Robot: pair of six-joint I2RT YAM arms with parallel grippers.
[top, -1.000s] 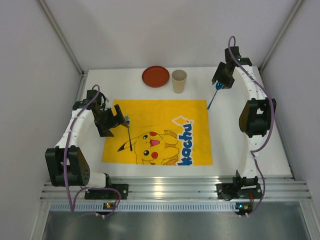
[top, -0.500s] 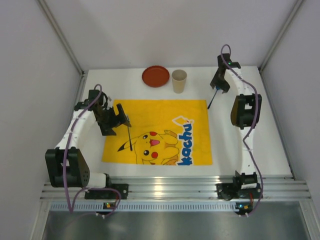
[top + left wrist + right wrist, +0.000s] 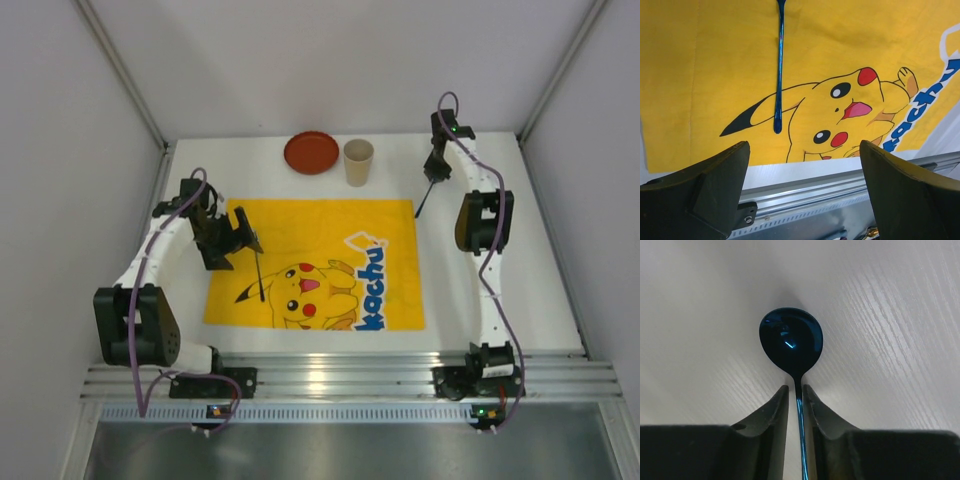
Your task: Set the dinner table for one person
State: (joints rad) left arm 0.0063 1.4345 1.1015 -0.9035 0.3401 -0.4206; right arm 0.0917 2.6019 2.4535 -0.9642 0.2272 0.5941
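Dinner table (image 3: 250, 170) is the white top under both arms, and it fills the right wrist view (image 3: 890, 300) beyond the fingertips. The right gripper (image 3: 436, 170) (image 3: 796, 390) is pinched tight on the thin handle of a blue spoon (image 3: 424, 200) (image 3: 791, 342). The spoon's round bowl sits just ahead of the fingertips over bare white surface (whether it touches the top I cannot tell), and the handle trails back behind the gripper toward the far right corner of the yellow mat (image 3: 320, 225). To that gripper's left stand a paper cup (image 3: 358, 162) and, further left, a red plate (image 3: 311, 153), both on the white top and apart from each other. The left gripper (image 3: 245, 240) (image 3: 802, 145) hangs with its fingers (image 3: 695, 195) spread wide and nothing between them, above the mat's left part (image 3: 700, 60). A slim blue utensil (image 3: 260, 275) (image 3: 778, 75) lies flat on the mat just ahead of the left fingertips, its end resting on the printed Pikachu's ear. Behind this gripper runs the aluminium rail (image 3: 815, 185).
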